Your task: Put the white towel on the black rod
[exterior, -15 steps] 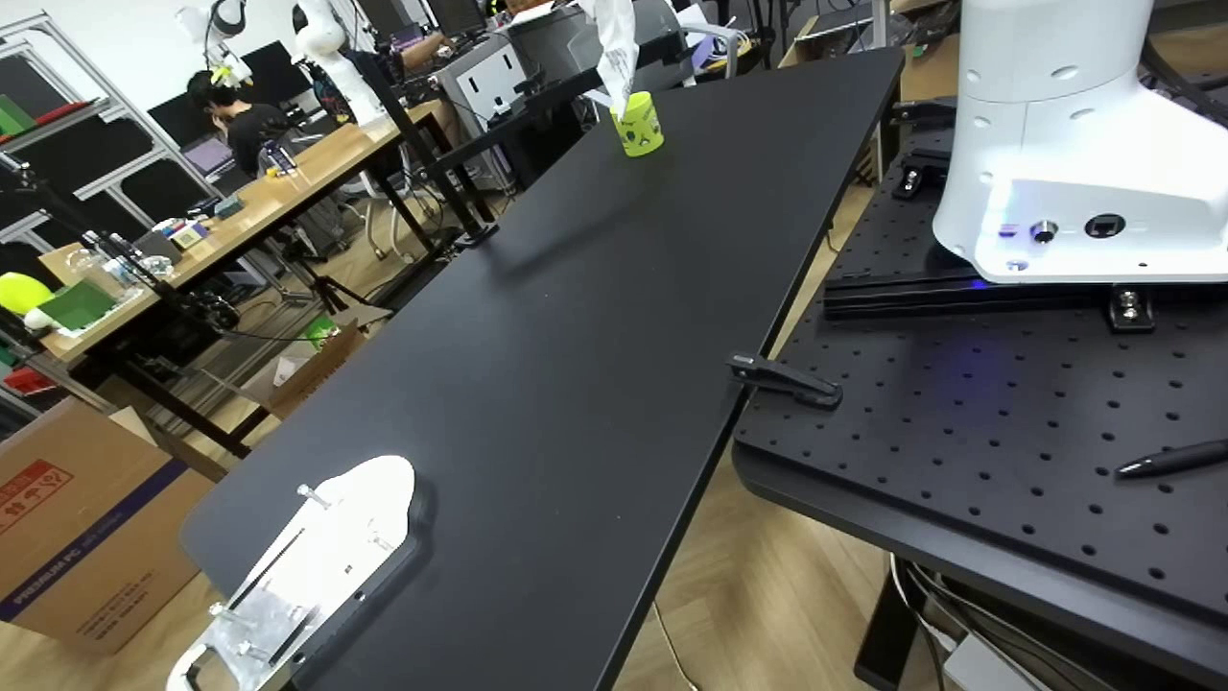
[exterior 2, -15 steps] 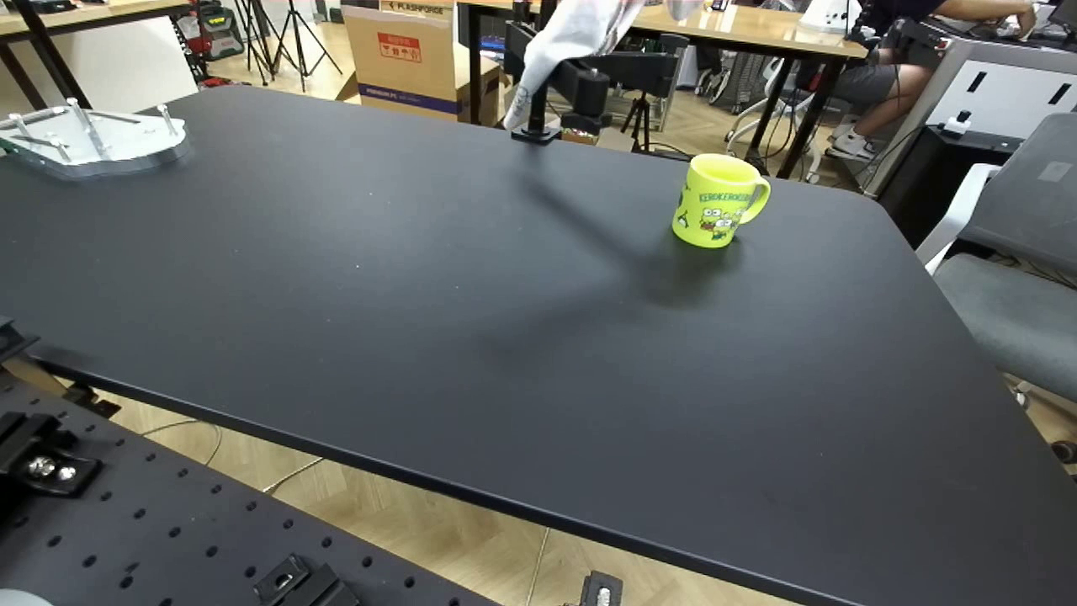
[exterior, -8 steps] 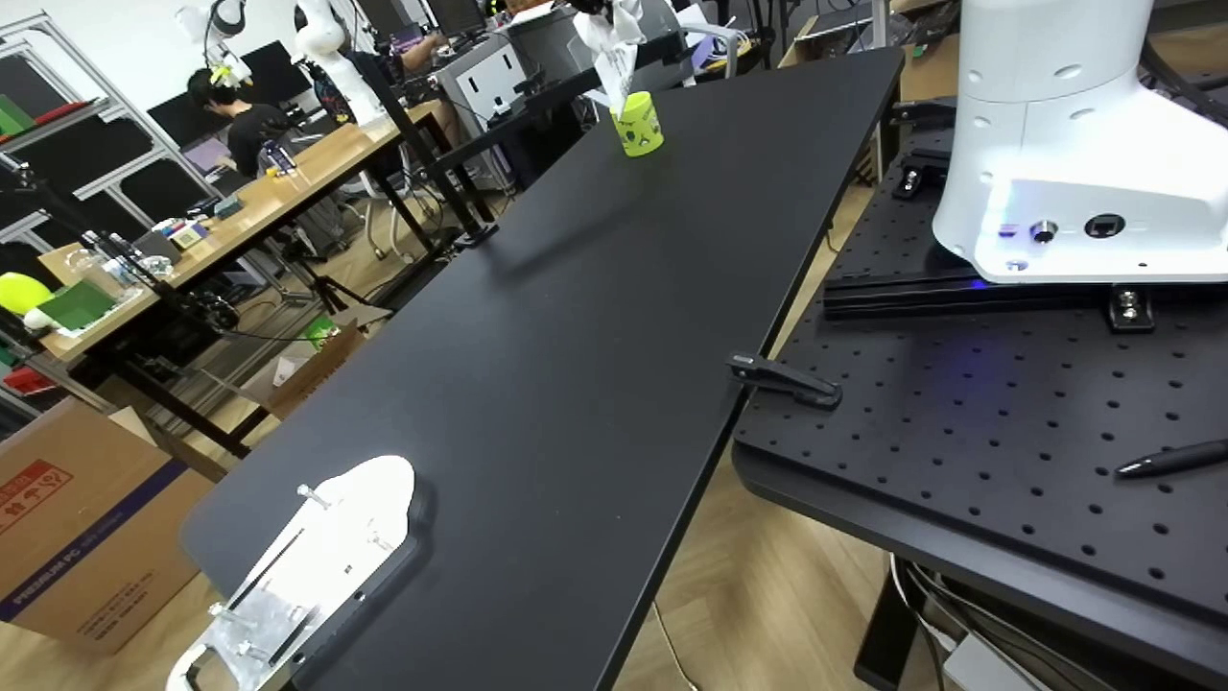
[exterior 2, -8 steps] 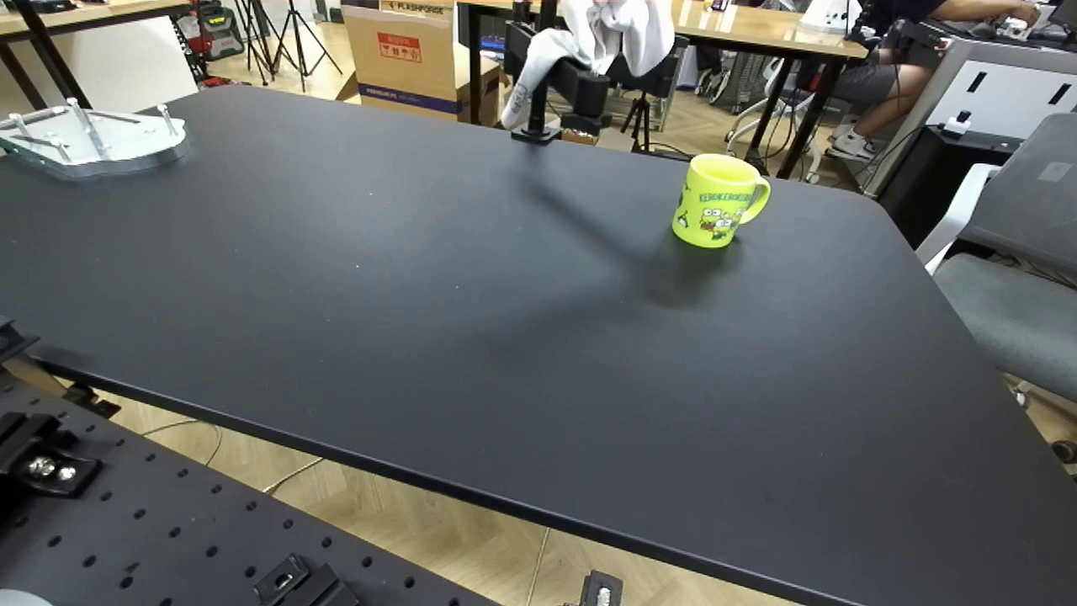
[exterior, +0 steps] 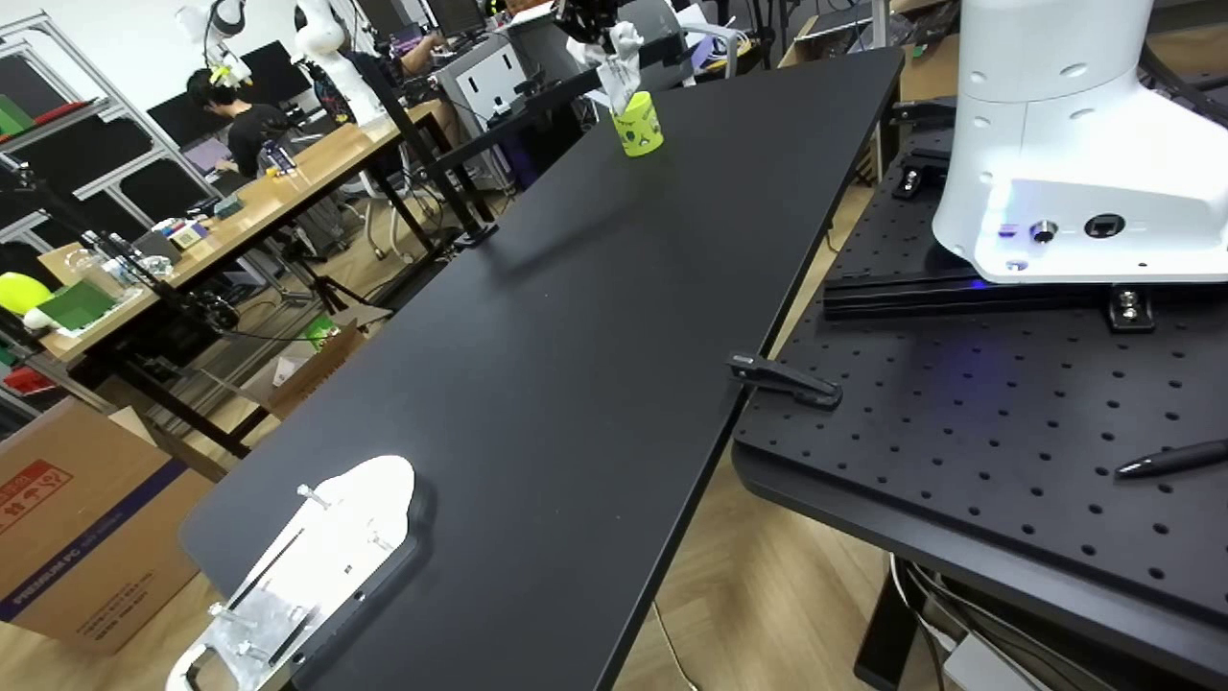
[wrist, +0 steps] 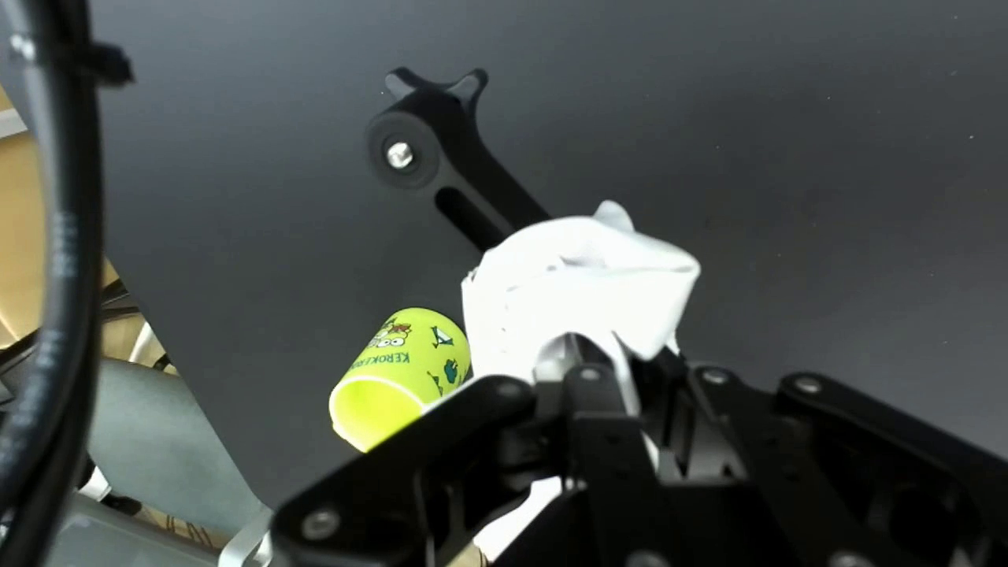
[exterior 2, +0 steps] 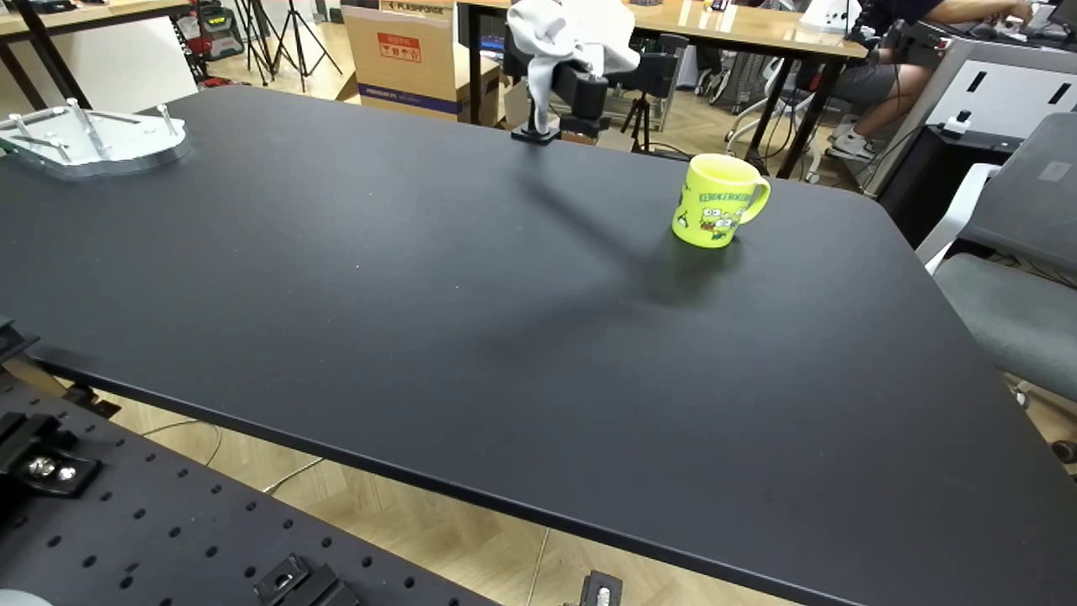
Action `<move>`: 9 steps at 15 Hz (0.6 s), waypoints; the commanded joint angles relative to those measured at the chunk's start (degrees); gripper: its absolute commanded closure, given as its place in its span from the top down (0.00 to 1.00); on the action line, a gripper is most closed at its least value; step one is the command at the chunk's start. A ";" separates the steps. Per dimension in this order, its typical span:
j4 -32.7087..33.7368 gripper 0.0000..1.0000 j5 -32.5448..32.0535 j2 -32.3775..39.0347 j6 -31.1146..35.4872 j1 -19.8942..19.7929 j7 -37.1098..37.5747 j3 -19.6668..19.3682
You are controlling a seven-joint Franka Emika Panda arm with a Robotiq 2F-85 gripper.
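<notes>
A white towel (exterior 2: 572, 38) hangs bunched over the black rod (exterior 2: 586, 94) in an exterior view, hiding part of the rod and its upright post. The towel (exterior: 614, 77) also overlaps the far part of the rod (exterior: 552, 96) above the green mug. In the wrist view the rod (wrist: 488, 177) runs from its knobbed end to under the towel (wrist: 575, 291). My gripper (wrist: 630, 378) is shut on the towel, with folds bulging out past the fingertips. The gripper (exterior: 602, 38) is above the rod. I cannot tell whether the towel touches the rod.
A yellow-green mug (exterior 2: 715, 202) stands on the black table (exterior 2: 471, 362) near the rod; it shows in the wrist view (wrist: 402, 378) too. A white pegged fixture (exterior: 336, 537) lies at the table's other end. A chair (exterior 2: 1010, 236) stands beside the table.
My gripper and the towel have come down into view and shifted sideways along the rod. The towel's tail now hangs in front of the upright post. The mug has not moved.
</notes>
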 commanded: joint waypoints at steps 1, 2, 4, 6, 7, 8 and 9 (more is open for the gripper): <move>-3.10 0.03 0.50 -3.29 -0.42 0.49 -0.25 0.29; -3.45 0.03 0.77 -3.55 -0.53 0.44 -0.48 0.24; -3.94 0.03 1.31 -3.89 -0.70 0.23 -0.75 0.10; -4.22 0.37 1.72 -4.06 -0.78 0.08 -1.00 -0.01; -4.32 0.42 1.95 -4.12 -0.84 0.01 -0.99 -0.04; -4.37 0.50 2.36 -4.12 -0.80 -0.04 -1.17 -0.11; -4.38 0.56 2.56 -4.14 -0.79 -0.08 -1.26 -0.16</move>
